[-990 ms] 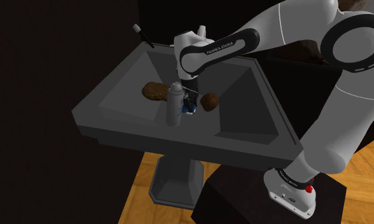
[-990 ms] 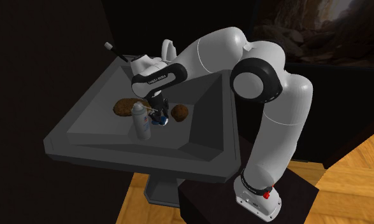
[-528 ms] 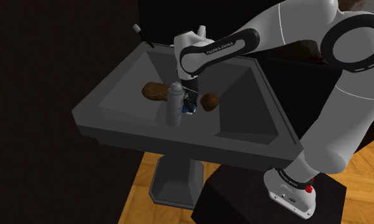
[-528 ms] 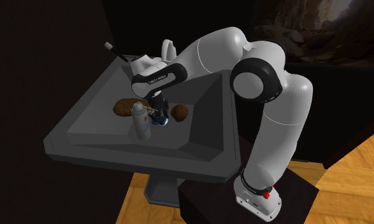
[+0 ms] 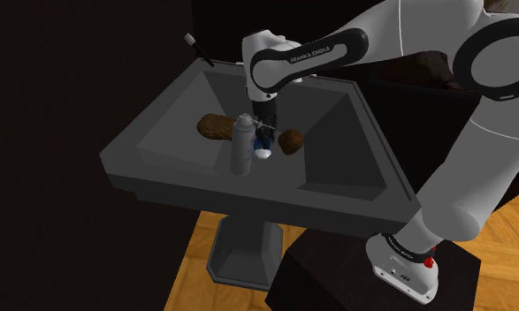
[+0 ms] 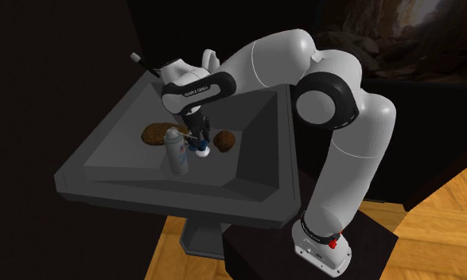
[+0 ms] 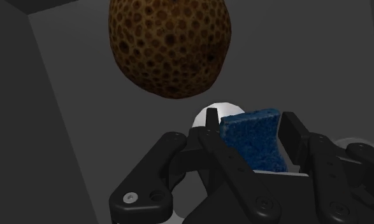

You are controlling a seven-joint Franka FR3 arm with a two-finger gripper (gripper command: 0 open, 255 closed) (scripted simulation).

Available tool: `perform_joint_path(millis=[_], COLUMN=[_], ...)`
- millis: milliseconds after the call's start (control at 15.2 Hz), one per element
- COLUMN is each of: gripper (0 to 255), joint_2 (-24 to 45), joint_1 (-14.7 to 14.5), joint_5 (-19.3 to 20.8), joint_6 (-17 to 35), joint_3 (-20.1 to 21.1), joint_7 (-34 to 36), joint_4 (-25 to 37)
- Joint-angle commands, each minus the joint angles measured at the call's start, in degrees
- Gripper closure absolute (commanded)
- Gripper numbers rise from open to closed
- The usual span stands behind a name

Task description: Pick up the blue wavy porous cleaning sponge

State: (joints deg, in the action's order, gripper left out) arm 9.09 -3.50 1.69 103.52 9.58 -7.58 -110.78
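The best way now is to lift straight up and slow, squeezing the soft blue sponge (image 7: 254, 147) just enough so it does not slip, and staying off the white can (image 5: 241, 147) just beside it. The hand (image 7: 250, 129) pinches the sponge between its two fingers, near the middle of the shoulder view, over the grey sink (image 5: 173, 110).

Sink layout — shoulder view
Bottle (image 5: 241, 146) stands in sink (image 5: 186, 181), front-centre; left lump (image 5: 217, 126) behind it, right lump (image 5: 291, 141) to its rt — sponge (image 7: 252, 140) btw. bottle & right lump, clasped in pincer (image 7: 249, 127).
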Motion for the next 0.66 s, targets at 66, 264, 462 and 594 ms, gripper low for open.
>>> perform_joint_path(millis=[66,264,462,594], gripper=[255,255,255,255], joint_2=[-0.8,-1.5,-2.1,-2.1], joint_1=[0.0,0.0,0.0,0.0], joint_5=[-0.1,-0.3,-0.4,-0.4], joint_6=[-2.1,-4.3,-6.5,-6.6], joint_3=[0.0,0.0,0.1,0.1], joint_7=[-0.1,-0.2,-0.3,-0.3], joint_4=[1.4,2.8,4.4,4.5])
